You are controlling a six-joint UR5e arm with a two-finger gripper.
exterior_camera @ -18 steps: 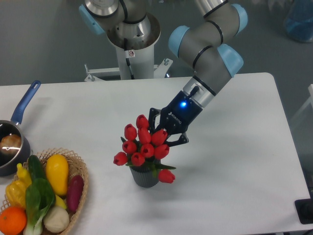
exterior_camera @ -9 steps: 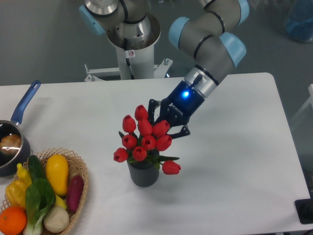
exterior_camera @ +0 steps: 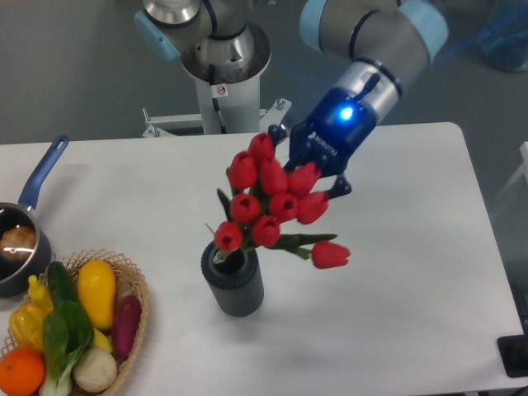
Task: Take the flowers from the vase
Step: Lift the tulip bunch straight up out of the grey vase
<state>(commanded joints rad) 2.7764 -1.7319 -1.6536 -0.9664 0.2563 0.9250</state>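
Note:
The flowers (exterior_camera: 272, 202), a bunch of red tulip buds with green stems and leaves, hang tilted in the air above the table. My gripper (exterior_camera: 307, 171) is shut on the bunch from the upper right; its fingertips are partly hidden among the buds. The vase (exterior_camera: 233, 280), a short dark grey ribbed cylinder, stands upright on the table below and left of the bunch. The lowest bud and stem ends sit right at the vase's mouth; I cannot tell whether they are still inside it.
A wicker basket (exterior_camera: 132, 289) of colourful vegetables sits at the front left corner. A blue-handled saucepan (exterior_camera: 29, 223) lies at the left edge. The robot's base column (exterior_camera: 223, 82) stands behind the table. The table's right edge runs near x 600.
My gripper has risen and moved up-right with the flowers. The bunch has lifted most of the way out of the vase, whose mouth now shows. The vase shifted slightly left.

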